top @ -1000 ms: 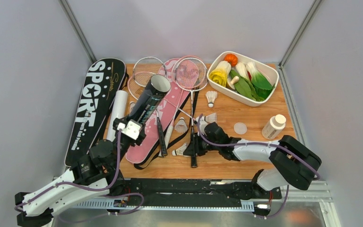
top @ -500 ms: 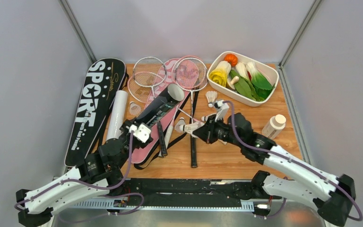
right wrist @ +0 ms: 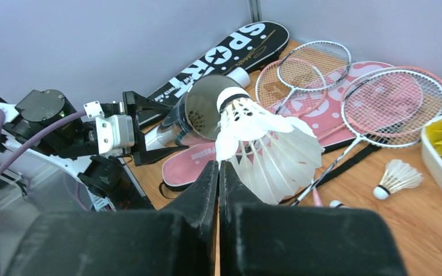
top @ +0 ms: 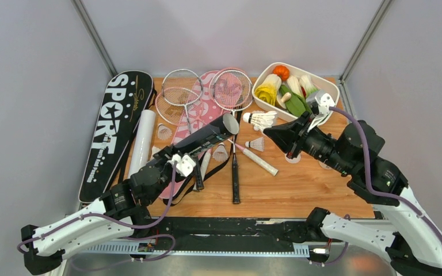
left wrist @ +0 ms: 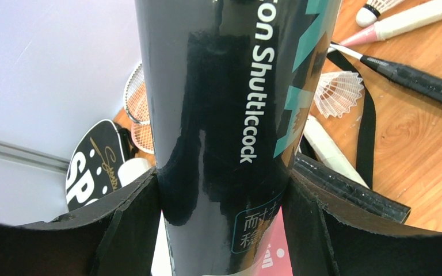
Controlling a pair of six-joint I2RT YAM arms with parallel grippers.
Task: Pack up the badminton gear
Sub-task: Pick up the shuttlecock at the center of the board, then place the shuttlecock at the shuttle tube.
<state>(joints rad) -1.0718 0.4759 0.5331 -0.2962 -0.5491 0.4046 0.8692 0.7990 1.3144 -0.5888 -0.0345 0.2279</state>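
Observation:
My left gripper (top: 178,161) (left wrist: 221,190) is shut on a long black shuttlecock tube (top: 204,138) (left wrist: 224,103), held tilted over the pink cover (top: 198,115). Its open mouth (right wrist: 202,106) faces right. My right gripper (top: 271,131) (right wrist: 218,167) hovers above the table, shut on the feather skirt of a white shuttlecock (top: 259,119) (right wrist: 265,144). Its cork points at the tube's mouth, a short gap away. Rackets (top: 230,89) lie on the pink cover, a black-handled one (top: 235,172) in front. The black SPORT cover (top: 115,126) and a white tube (top: 144,138) lie at left.
Loose shuttlecocks lie on the wood: one (top: 256,144) under the right gripper, one (top: 220,153) beside the tube, one (top: 164,132) near the white tube. The white bowl (top: 322,80) of toy vegetables stands at the back right, just behind my right wrist.
My right gripper closed on a shuttlecock at the table's front and carried it up and right. My left arm lowered the black tube until its mouth faces that shuttlecock.

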